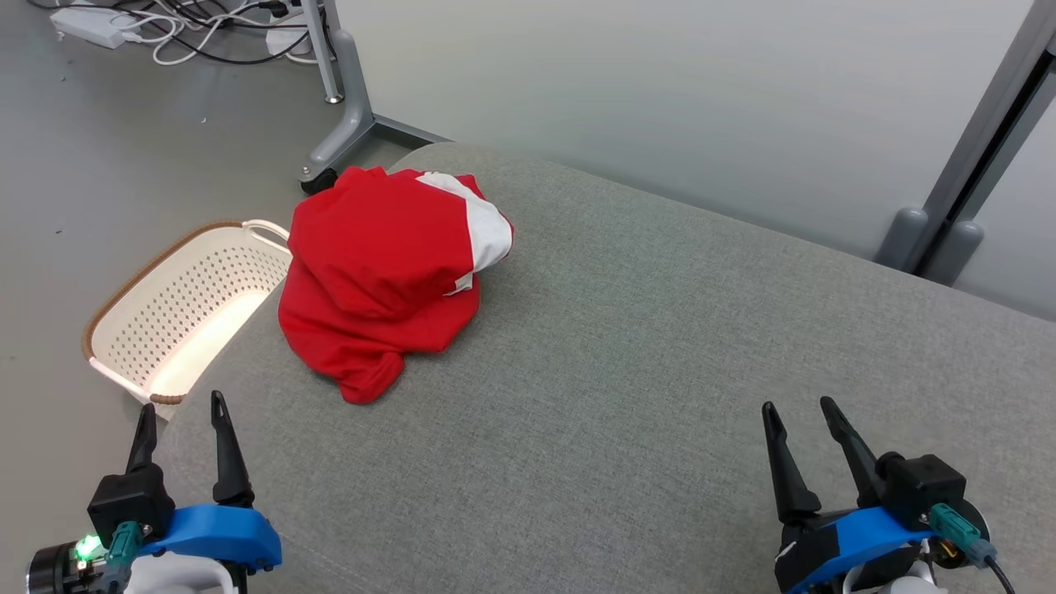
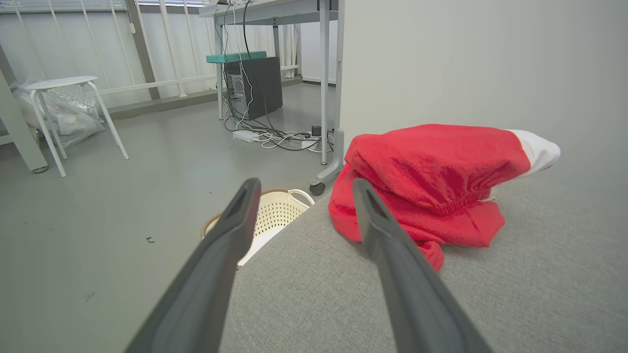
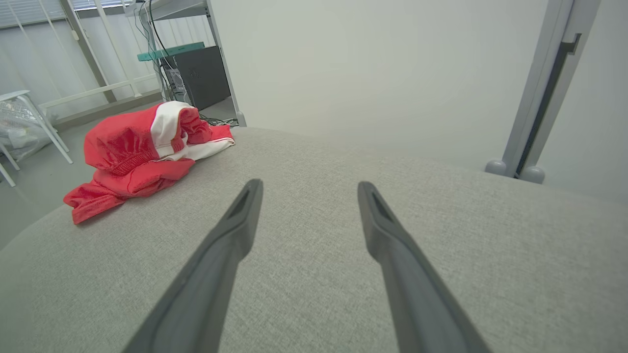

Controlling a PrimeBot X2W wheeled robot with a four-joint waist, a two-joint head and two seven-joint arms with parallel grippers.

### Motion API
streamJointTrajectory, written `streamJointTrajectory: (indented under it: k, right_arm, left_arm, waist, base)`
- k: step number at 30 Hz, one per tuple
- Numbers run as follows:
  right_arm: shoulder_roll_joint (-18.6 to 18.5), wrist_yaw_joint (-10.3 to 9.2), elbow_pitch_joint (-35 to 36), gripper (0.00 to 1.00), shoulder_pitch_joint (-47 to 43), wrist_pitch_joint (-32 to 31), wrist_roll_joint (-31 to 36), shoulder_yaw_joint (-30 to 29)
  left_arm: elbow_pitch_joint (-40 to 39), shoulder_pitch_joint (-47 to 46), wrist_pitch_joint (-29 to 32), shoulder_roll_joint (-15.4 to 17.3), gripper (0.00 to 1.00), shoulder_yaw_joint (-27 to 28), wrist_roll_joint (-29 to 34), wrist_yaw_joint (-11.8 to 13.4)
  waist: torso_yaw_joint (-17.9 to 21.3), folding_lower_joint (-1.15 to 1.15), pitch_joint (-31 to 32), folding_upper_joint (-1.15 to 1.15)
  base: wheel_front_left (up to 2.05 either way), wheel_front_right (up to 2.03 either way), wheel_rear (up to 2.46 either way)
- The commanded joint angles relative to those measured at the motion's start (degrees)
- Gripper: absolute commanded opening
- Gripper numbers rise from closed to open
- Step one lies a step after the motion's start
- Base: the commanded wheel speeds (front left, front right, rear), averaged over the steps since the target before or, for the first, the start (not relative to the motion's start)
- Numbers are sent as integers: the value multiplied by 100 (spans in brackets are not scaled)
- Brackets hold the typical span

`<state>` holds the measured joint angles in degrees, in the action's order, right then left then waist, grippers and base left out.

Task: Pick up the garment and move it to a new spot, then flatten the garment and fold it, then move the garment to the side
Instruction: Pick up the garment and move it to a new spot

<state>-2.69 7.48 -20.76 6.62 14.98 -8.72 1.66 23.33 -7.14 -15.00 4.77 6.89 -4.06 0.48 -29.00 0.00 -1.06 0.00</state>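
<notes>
Nearest, at 7 o'clock in the head view, the left pincer (image 1: 183,402) hangs over the edge of the grey fabric-covered counter (image 1: 619,371), its two dark fingers spread apart and holding nothing. At 5 o'clock the right pincer (image 1: 798,403) stands released too, over bare fabric. Farther off, toward 11 o'clock, the red garment (image 1: 379,272) with a white panel lies crumpled in a heap near the counter's left edge, well apart from both pincers. At the garment's 9 o'clock a perforated cream basket (image 1: 190,313) sits on the floor beside the counter. Beyond, at 11 o'clock, stand a grey wheeled desk leg (image 1: 346,124) and tangled cables (image 1: 190,33).
</notes>
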Motion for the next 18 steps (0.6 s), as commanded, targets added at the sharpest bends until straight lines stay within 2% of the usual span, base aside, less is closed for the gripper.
streamJointTrajectory:
  k: [1,12,18]
  right_arm:
    - [-37,3,-7,100,37,32,-7,31]
    - [-36,3,-3,100,74,32,70,72]
    - [-37,3,116,100,182,33,209,53]
  left_arm:
    - [-53,52,-27,9,100,48,4,15]
    - [-94,17,-27,-33,100,111,-37,6]
    - [-67,-407,-27,50,100,213,-120,-136]
  waist:
    - [-41,0,-36,0]
    - [-24,0,-63,0]
    - [264,0,-221,0]
  base:
    - [0,0,0]
    - [0,0,0]
    - [0,0,0]
